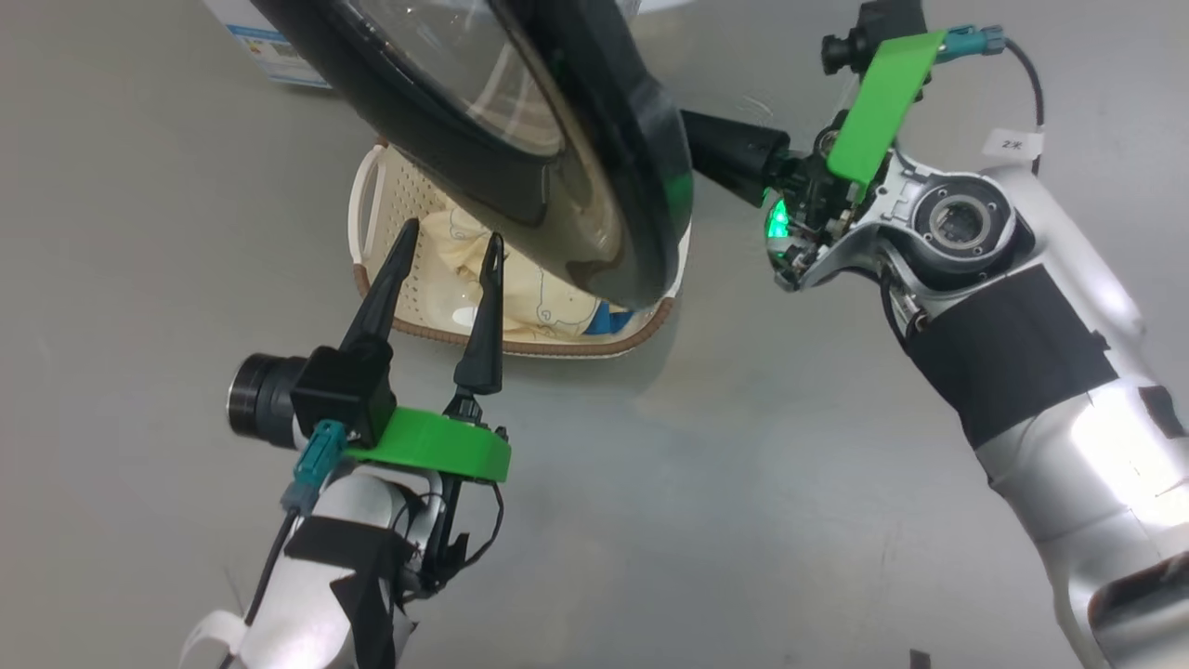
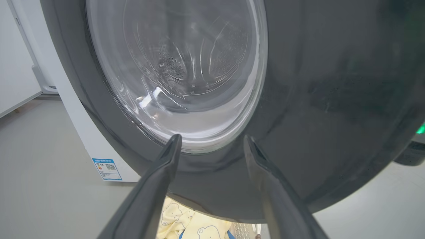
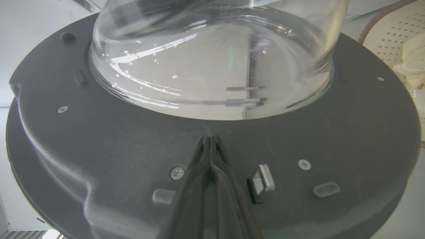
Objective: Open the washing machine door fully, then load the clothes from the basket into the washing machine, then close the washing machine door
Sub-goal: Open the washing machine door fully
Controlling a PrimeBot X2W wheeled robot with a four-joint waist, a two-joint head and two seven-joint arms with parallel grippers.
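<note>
**Step 1 of 3: opening the door.** The washing machine door (image 1: 641, 167) stands partly swung out and, in the head view, hangs over the basket (image 1: 401, 190), hiding part of it.

The right end effector (image 3: 210, 141) is fully closed with nothing between its fingers. Its joined tips meet the door's matt inner face just below the bulging glass window (image 3: 212, 59) and beside the latch (image 3: 262, 181). Whether they press or merely touch cannot be told.

The left end effector (image 1: 452, 234) is spread wide and empty. It hovers over the basket's near side, on the door's glossy outer side.

The clothes (image 1: 548, 297) lie in the basket, none of them loaded yet. The washing machine (image 2: 83, 132) shows as a white body with a blue label (image 2: 107, 168) at its lower corner. Its perforated drum is visible through the window.

**Next move, as a judgement.** The closed right fingers should push the inner face further from the machine until the door clears the basket. Only then does the left end effector have a free path down to the fabric.

**Setting.** The basket sits directly on a smooth grey floor (image 1: 697, 483) that gives soft reflections. Pale white panels stand beside the machine.
</note>
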